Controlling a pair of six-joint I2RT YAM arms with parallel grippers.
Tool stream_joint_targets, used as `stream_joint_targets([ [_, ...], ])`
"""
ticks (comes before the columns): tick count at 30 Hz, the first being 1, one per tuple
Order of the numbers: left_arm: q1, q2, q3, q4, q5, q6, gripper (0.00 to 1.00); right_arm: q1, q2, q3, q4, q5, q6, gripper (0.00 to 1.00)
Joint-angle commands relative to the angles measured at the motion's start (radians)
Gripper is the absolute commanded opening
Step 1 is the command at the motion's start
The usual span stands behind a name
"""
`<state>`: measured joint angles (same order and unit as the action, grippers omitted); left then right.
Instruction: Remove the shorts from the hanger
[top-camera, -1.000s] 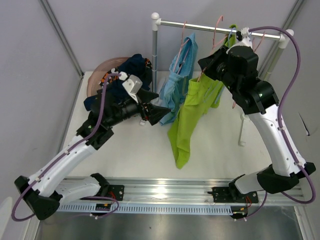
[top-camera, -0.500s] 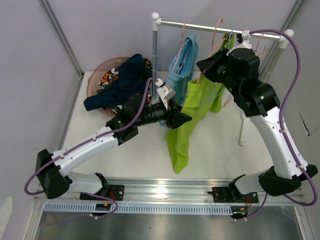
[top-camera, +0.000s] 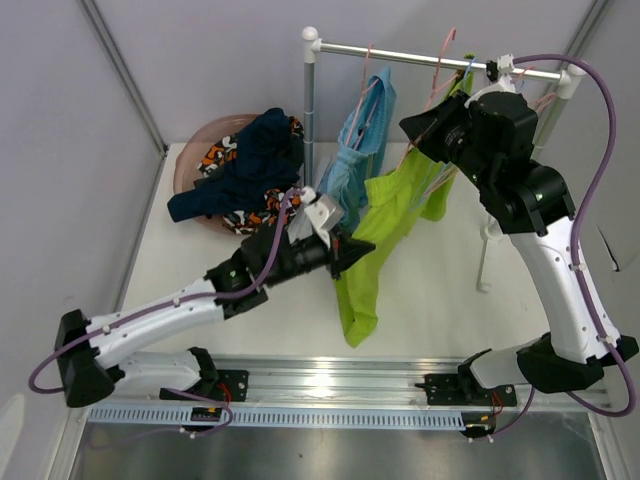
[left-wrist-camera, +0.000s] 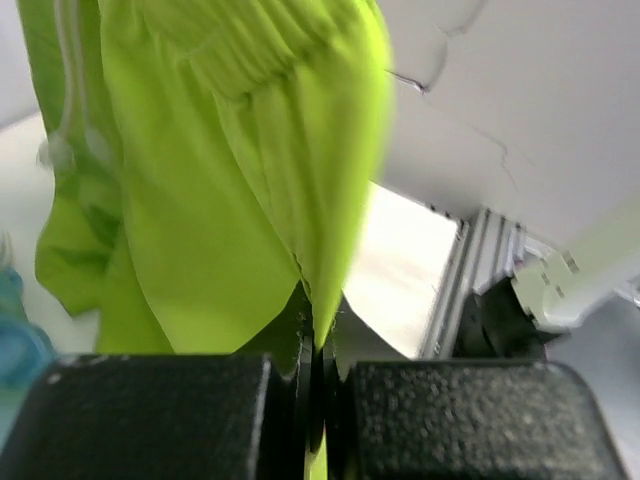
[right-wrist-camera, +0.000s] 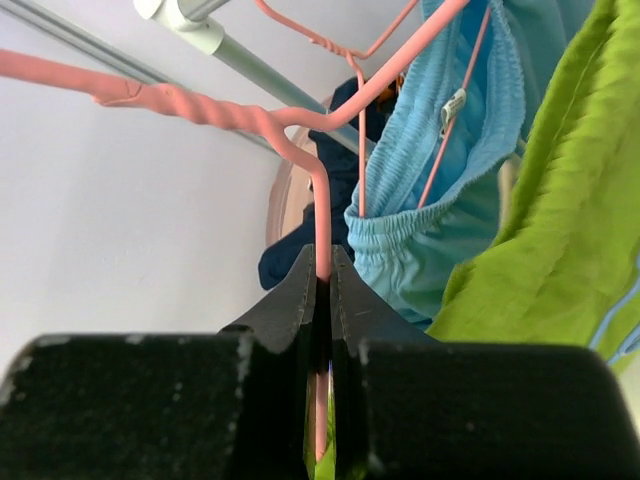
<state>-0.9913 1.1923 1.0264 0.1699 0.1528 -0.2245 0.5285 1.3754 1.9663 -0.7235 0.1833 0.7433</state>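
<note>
1. step in hand: getting the green shorts (top-camera: 385, 230) off their hanger (right-wrist-camera: 318, 200). judging by the grips, both arms are set and the pull has just begun.
2. the green shorts hang below the rail (top-camera: 400, 48), toward its right end. their lower leg trails down almost to the table (top-camera: 440, 290).
3. the left pincer (top-camera: 365, 243) is below the rail, at the left edge of the green shorts. its wrist view shows the jaws together with a fold of green fabric nipped between them, so it is clamped on the cloth.
4. the right pincer (top-camera: 408, 125) is just under the rail. its jaws are pressed together on the pink wire of the hanger, steadying it.
5. the blue shorts (top-camera: 355, 150) hang on their own hanger under the left part of the rail, just left of the green pair. they look like a later job.
6. a basin (top-camera: 192, 150) left of the rail's post holds navy shorts (top-camera: 255, 150) and a patterned pair (top-camera: 215, 155), seemingly already done.
7. next move, as i judge it: the left arm keeps drawing the fabric down and away from the rail while the right arm keeps the hanger in place. the pull should be steady so the thin fold does not slip out.
8. i cannot see how the green waistband is fixed to the hanger. a clip may need a firmer tug.
</note>
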Motion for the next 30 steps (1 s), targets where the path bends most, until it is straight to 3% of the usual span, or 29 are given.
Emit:
stream_joint_targets([
  [1,-0.122,-0.153,-0.174,-0.012,-0.145,0.017,0.00,-0.076,0.019,0.137,0.070,-0.054,-0.010,0.00],
  [6,-0.175,-0.258,-0.322,-0.047,-0.254,-0.018,0.00,-0.122,0.040,0.172,0.050,-0.097,-0.010,0.00],
  [11,-0.172,-0.214,-0.253,-0.079,-0.292,0.034,0.00,-0.128,-0.024,0.069,0.094,-0.137,0.039,0.00],
  [14,-0.162,-0.069,-0.119,-0.121,-0.364,0.062,0.00,-0.125,-0.051,0.046,0.076,-0.172,0.086,0.00],
  [15,-0.144,-0.021,0.008,-0.141,-0.419,0.065,0.00,-0.118,-0.062,0.034,0.076,-0.232,0.106,0.00],
  [18,-0.106,0.177,0.195,-0.245,-0.502,0.063,0.00,-0.079,-0.120,-0.070,0.127,-0.358,0.206,0.00],
  [23,0.017,0.400,0.568,-0.406,-0.522,0.036,0.00,-0.018,-0.199,-0.182,0.193,-0.475,0.332,0.00],
  [27,0.046,0.429,0.617,-0.471,-0.550,0.039,0.00,-0.016,-0.220,-0.156,0.194,-0.510,0.354,0.00],
  [30,0.045,0.319,0.502,-0.452,-0.550,0.013,0.00,-0.041,-0.202,-0.118,0.161,-0.521,0.338,0.00],
])
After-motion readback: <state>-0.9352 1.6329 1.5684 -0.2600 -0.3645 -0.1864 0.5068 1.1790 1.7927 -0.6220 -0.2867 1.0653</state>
